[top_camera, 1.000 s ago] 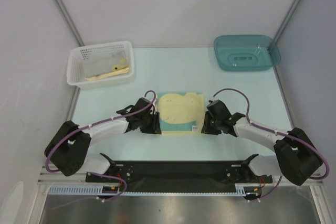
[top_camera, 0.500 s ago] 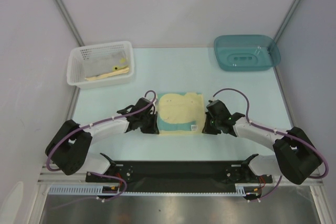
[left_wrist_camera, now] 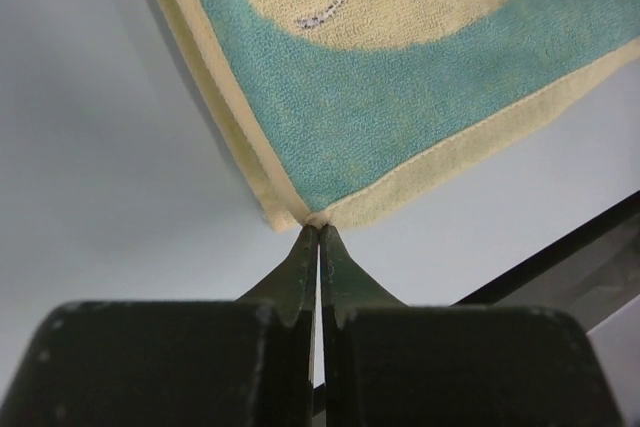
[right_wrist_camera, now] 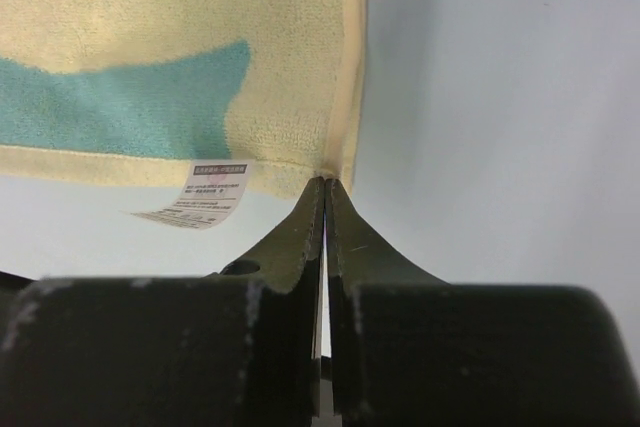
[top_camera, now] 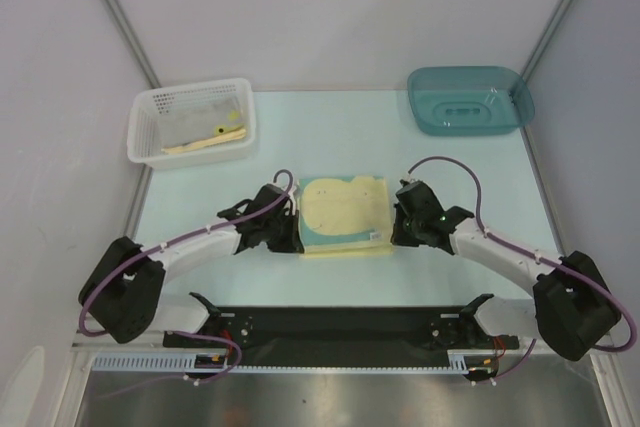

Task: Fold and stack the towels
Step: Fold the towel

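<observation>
A pale yellow towel (top_camera: 345,209) with a teal face lies in the middle of the table. My left gripper (top_camera: 298,244) is shut on its near left corner, and the left wrist view has that corner (left_wrist_camera: 300,209) pinched at the tips of the left gripper (left_wrist_camera: 318,229). My right gripper (top_camera: 393,239) is shut on the near right corner; in the right wrist view the right gripper (right_wrist_camera: 325,182) pinches it beside a white tag (right_wrist_camera: 205,195). The towel's near edge is raised slightly off the table. More towels (top_camera: 200,127), grey and yellow, lie in the white mesh basket.
The white mesh basket (top_camera: 140,132) stands at the back left. A teal plastic bin (top_camera: 470,99) sits at the back right. The black base rail (top_camera: 340,325) runs along the near edge, and grey walls close in both sides.
Both grippers have closed on the towel's near corners. Both arms have shifted a little apart and up, and the towel's near edge has lifted.
</observation>
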You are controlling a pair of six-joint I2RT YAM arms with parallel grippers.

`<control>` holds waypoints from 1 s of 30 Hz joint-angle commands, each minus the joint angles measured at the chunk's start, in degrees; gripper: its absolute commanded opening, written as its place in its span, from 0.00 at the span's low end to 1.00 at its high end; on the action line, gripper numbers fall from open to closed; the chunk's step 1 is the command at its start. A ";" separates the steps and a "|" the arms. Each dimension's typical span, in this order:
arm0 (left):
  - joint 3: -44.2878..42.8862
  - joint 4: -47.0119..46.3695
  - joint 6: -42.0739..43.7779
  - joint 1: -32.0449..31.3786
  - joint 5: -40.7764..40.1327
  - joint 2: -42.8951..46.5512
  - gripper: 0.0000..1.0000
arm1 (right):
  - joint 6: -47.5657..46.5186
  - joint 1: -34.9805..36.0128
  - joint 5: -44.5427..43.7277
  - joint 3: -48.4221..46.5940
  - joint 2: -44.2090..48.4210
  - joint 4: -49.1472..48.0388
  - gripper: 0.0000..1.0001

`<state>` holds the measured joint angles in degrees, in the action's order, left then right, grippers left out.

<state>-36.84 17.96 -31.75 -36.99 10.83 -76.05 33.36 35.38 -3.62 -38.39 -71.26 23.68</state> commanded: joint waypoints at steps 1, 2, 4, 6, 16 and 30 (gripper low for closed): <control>1.15 -3.01 -1.83 -0.01 2.87 0.56 0.00 | -2.16 -1.01 -2.36 0.42 1.65 1.55 0.00; 1.68 -4.41 -2.35 -0.01 3.49 0.38 0.00 | -2.34 -1.27 -2.10 0.94 1.57 1.28 0.00; 2.91 -5.73 -2.62 -0.27 3.94 -0.32 0.00 | -2.60 -1.36 -1.40 2.70 1.57 -0.03 0.00; 3.70 -5.56 -2.44 -0.36 2.54 -0.59 0.00 | -2.43 -1.36 -0.17 4.11 1.66 -1.61 0.00; 4.23 -5.56 -1.48 -0.45 2.00 -1.90 0.00 | -2.08 -1.45 1.68 6.22 0.07 -4.52 0.00; -6.38 7.53 3.27 -0.45 -5.37 1.96 0.47 | -1.54 -3.55 0.80 1.05 5.87 2.15 0.32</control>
<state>-36.77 21.54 -31.29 -37.36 9.37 -76.79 32.29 33.54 -1.69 -32.77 -68.73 23.00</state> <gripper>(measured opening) 0.465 0.329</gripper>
